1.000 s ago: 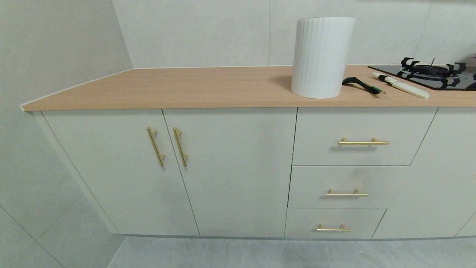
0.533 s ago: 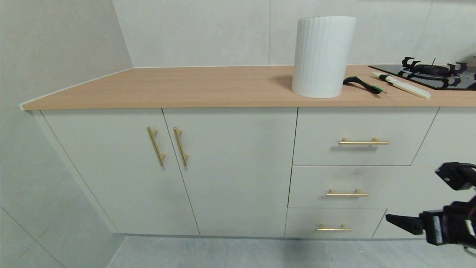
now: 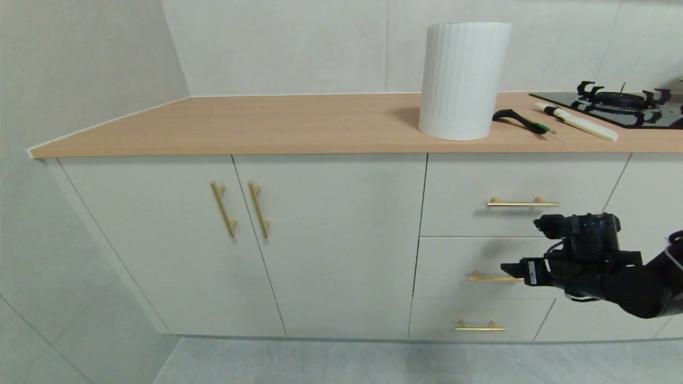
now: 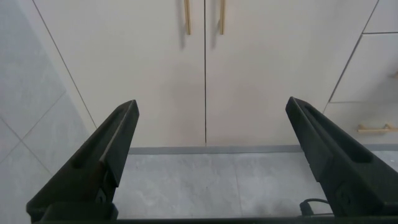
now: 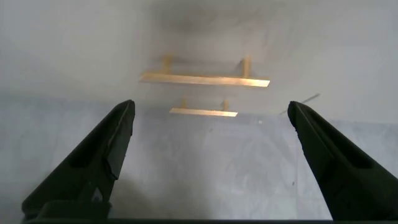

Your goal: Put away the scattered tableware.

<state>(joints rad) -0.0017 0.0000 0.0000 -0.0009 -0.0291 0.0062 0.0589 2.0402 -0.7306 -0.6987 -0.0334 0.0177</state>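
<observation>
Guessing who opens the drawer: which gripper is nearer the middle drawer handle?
Right. The right gripper is open, close in front of the middle drawer handle. The left gripper, open, faces the cabinet doors, off to that handle's left.

Legible text, labels, brands, numbers, signs: none can be read in any view.
</observation>
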